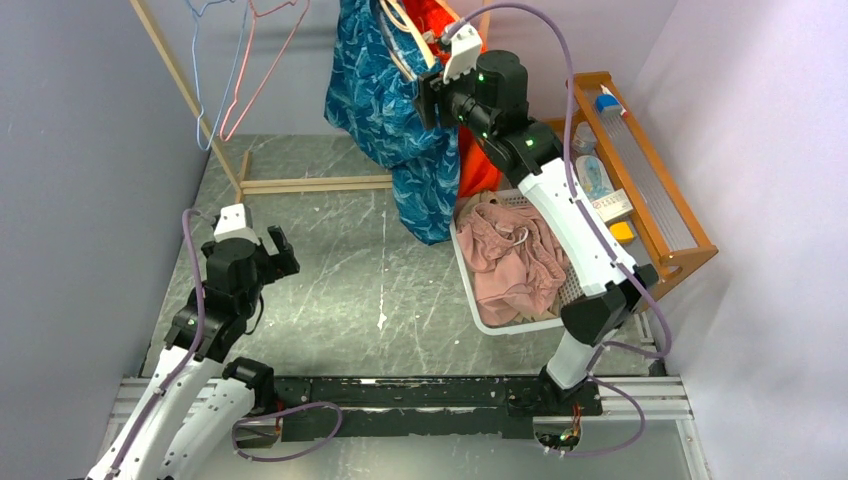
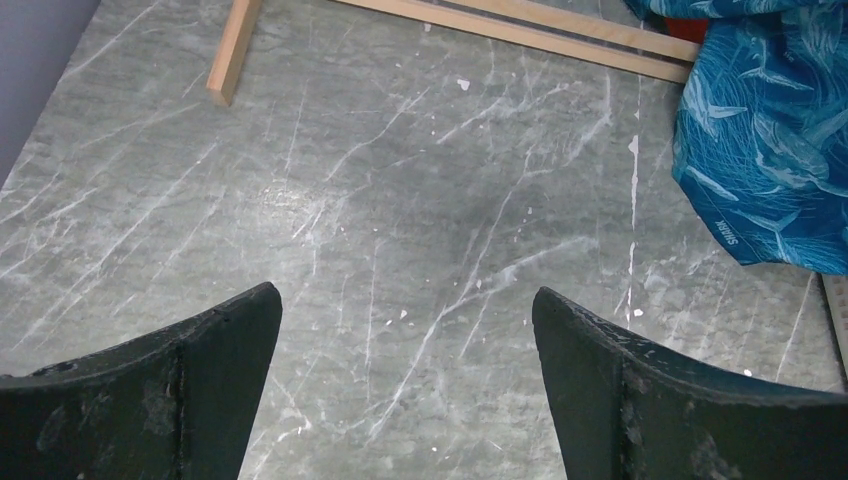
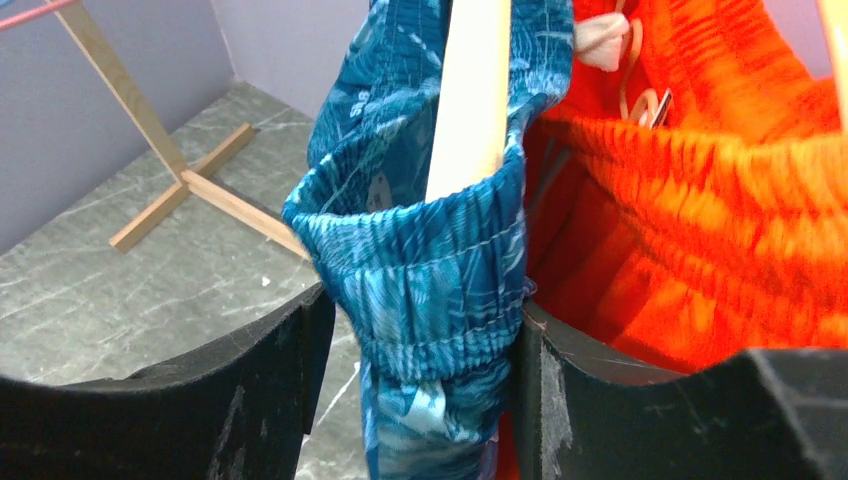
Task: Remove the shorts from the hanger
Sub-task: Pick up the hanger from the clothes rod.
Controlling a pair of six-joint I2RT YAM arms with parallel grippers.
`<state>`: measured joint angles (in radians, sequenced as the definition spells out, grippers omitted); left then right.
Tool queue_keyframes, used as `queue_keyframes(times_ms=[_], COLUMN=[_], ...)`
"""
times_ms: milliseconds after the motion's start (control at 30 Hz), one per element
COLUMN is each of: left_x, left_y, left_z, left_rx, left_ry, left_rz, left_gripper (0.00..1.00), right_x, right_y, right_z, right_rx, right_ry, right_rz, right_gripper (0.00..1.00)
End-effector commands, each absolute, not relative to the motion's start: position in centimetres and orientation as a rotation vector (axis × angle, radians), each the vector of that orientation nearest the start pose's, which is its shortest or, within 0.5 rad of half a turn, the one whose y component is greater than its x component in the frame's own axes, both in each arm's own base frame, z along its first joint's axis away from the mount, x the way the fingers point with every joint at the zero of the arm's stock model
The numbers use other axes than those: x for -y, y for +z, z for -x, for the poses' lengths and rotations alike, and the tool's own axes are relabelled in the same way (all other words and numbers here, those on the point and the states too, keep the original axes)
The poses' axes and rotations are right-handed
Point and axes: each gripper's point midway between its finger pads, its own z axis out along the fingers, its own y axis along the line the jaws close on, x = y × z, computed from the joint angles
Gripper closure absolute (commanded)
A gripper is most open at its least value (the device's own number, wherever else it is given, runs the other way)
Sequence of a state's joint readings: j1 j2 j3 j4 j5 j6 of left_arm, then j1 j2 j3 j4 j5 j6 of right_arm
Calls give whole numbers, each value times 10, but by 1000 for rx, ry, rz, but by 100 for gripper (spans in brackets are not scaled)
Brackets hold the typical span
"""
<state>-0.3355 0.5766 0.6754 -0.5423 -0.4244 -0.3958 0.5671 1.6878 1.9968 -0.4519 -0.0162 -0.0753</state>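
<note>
— What has the right gripper (image 3: 420,310) got?
— The gathered waistband of the blue shorts (image 3: 430,270) sits between its jaws, with both fingers against the cloth. I can't tell whether it really pinches.
— And the arm?
— It's stretched up and forward from its base, wrist level with the wooden hanger bar (image 3: 470,90) inside that waistband. The left gripper (image 2: 405,300) hangs low over the marbled table (image 2: 400,150), jaws wide apart, holding nothing.
— What's crowding it?
— The orange shorts (image 3: 700,200) hang right beside, touching the blue pair. Below, pink shorts (image 1: 510,255) lie in a white basket (image 1: 515,326).
— How do the blue ones hang?
— Waist up, legs straight down, long axis vertical.
</note>
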Motion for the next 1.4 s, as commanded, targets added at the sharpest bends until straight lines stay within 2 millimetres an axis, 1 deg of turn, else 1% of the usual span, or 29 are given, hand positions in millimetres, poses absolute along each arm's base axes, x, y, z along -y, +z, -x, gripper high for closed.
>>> queue_keyframes(times_ms=[0, 133, 167, 200, 267, 367, 433, 500, 600, 667, 767, 800, 900, 1067, 1200, 1367], left_x=[25, 29, 29, 29, 29, 27, 23, 19, 17, 19, 19, 18, 19, 22, 20, 18], left_y=[214, 208, 207, 206, 204, 204, 206, 208, 211, 210, 207, 207, 204, 200, 202, 203], left_z=[-251, -257, -258, -258, -259, -259, -258, -256, -255, -255, -257, -257, -259, -261, -260, -260], left_rx=[-1899, -1915, -1920, -1928, -1940, -1941, -1928, -1910, -1887, -1885, -1901, -1905, -1919, -1938, -1927, -1920], left_ry=[-53, -52, -49, -46, -37, -29, -18, -2, -3, -14, -4, 0, 5, 0, 3, 8], left_rz=[286, 266, 263, 263, 263, 271, 288, 308, 314, 303, 302, 305, 304, 295, 302, 306], left_gripper=[1, 1, 1, 1, 1, 1, 1, 1, 1, 1, 1, 1, 1, 1, 1, 1], right_x=[-278, -289, -289, -289, -285, -280, -279, -277, -280, -284, -286, -287, -287, -290, -295, -296], right_y=[442, 440, 440, 440, 443, 450, 454, 460, 464, 473, 489, 487, 496, 501, 507, 518], right_z=[-436, -436, -436, -437, -437, -431, -427, -428, -431, -433, -423, -422, -419, -415, -411, -407], right_rx=[-1618, -1610, -1611, -1610, -1601, -1568, -1528, -1507, -1499, -1475, -1403, -1392, -1360, -1342, -1328, -1297], right_ry=[400, 453, 461, 458, 446, 441, 446, 441, 475, 539, 644, 668, 703, 741, 773, 791], right_rz=[598, 624, 618, 612, 596, 584, 583, 559, 525, 441, 364, 348, 321, 324, 339, 346], right_gripper=[40, 50, 56, 62, 67, 81, 84, 100, 100, 100, 100, 100, 100, 100, 100, 100])
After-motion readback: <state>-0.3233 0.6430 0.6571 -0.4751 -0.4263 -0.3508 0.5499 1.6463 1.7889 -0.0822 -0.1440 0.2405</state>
